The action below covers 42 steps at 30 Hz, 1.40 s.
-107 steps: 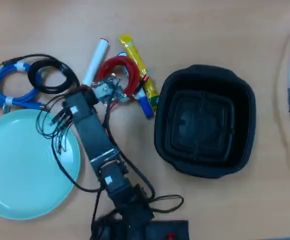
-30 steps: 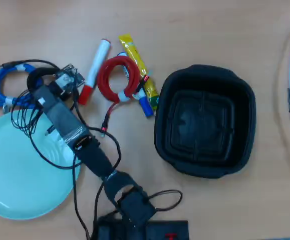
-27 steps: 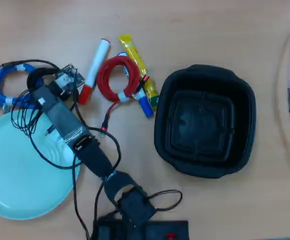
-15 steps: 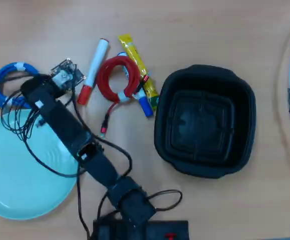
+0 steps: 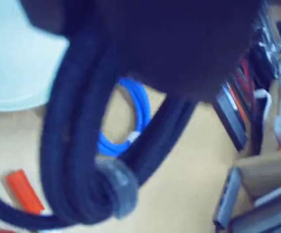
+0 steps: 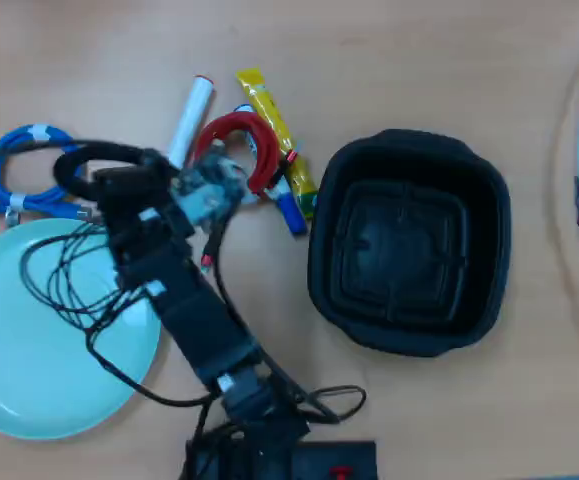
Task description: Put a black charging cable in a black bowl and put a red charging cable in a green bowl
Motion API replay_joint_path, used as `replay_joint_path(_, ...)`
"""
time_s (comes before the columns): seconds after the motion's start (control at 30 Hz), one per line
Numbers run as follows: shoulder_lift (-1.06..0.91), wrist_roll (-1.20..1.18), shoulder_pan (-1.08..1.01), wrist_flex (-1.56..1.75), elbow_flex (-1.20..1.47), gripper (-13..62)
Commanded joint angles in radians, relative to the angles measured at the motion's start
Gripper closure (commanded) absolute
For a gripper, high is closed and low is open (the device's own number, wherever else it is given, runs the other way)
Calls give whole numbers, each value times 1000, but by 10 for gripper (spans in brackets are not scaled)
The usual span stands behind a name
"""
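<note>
Gripper (image 6: 119, 185) clamping black cable (image 6: 91, 158), loop hanging up off the table beside blue cable (image 6: 19, 170). Black bowl (image 6: 409, 242) and green bowl (image 6: 29, 340) sitting empty. Red cable (image 6: 237, 140) lying untouched. Nothing placed yet.

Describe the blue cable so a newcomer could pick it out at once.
Start from the large round pale mint-green dish at the lower left of the overhead view. Just above its rim lies the bright blue coiled cable with white ties. Colour separates it: the thin black coiled cable beside it and the red coiled cable differ.
</note>
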State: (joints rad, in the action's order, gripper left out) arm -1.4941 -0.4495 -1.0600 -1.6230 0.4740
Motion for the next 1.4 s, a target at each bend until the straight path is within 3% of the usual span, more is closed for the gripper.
replay_joint_path(0.0, -74, 17, -81, 12, -89, 560)
replay_joint_path(0.27, -127, 44, -440, -161, -63, 560)
replay_joint_path(0.47, -195, 241, -658, -164, 91, 560)
replay_joint_path(0.83, -190, 250, -1071, -132, 423, 560)
replay_joint_path(1.1, -209, 229, -1180, 133, 836, 563)
replay_joint_path(1.37, -199, 218, -1192, 167, 896, 562)
